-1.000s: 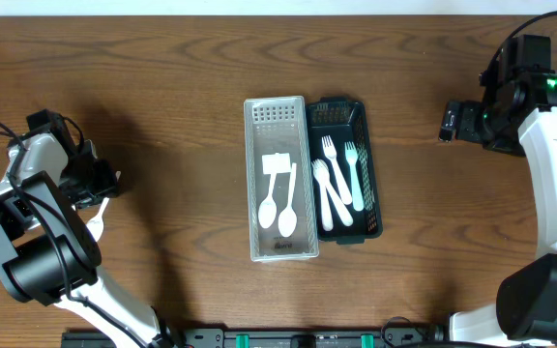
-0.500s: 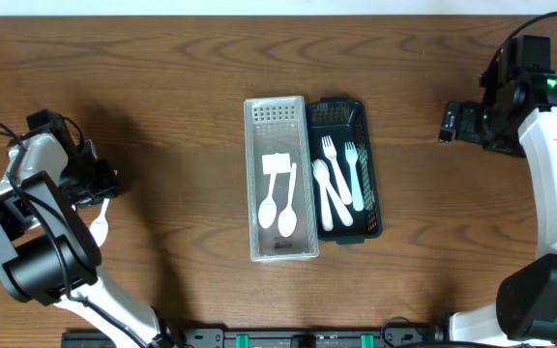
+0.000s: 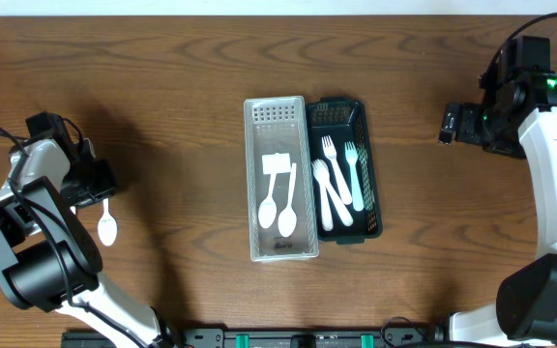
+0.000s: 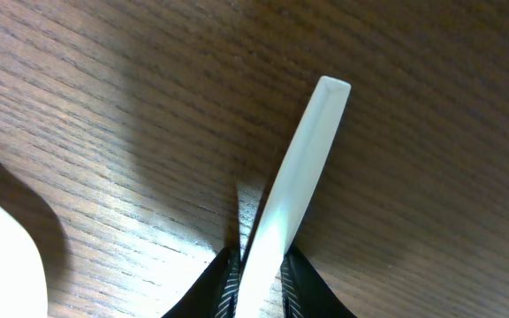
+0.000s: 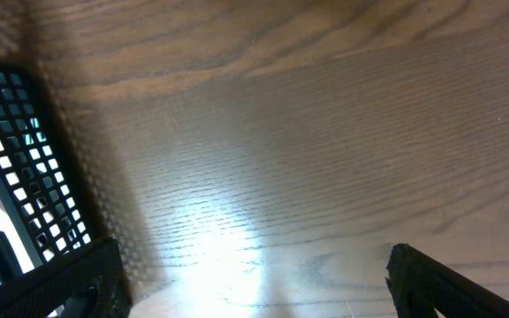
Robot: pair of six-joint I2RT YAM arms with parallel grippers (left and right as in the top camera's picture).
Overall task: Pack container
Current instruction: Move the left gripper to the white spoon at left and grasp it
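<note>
Well, the desk (image 3: 182,77) is the biggest thing here, and the clear tray (image 3: 250,184) in the middle of it is my mark for everything else. Touching the tray's right wall stands the dark basket (image 3: 341,114), with forks (image 3: 341,155) and other pale cutlery lying along it. Inside the tray two spoons (image 3: 277,211) lie lengthways, bowls toward my end.

My right hand (image 3: 450,124) hangs to the right of the tray, past the basket and apart from it. In its wrist view the fingers (image 5: 60,283) stand wide apart with only bare wood between them, so it carries nothing.

My left hand (image 3: 98,186) is well off to the left of the tray, still closing on a white spoon (image 3: 107,229). In the wrist view the handle (image 4: 294,177) runs out from between the closing fingers. From above, the bowl pokes out on the side toward me. Whether the bowl rests on the desk or hangs just above it, I cannot tell.

What matters for the carry: the tray lies to the right of this hand, and the spoon's long axis runs about parallel to the tray's long walls, matching the two spoons inside. So I judge it wants a sideways trip to the right and hardly any turning. That falls to the left hand, since it is closing on the spoon.
</note>
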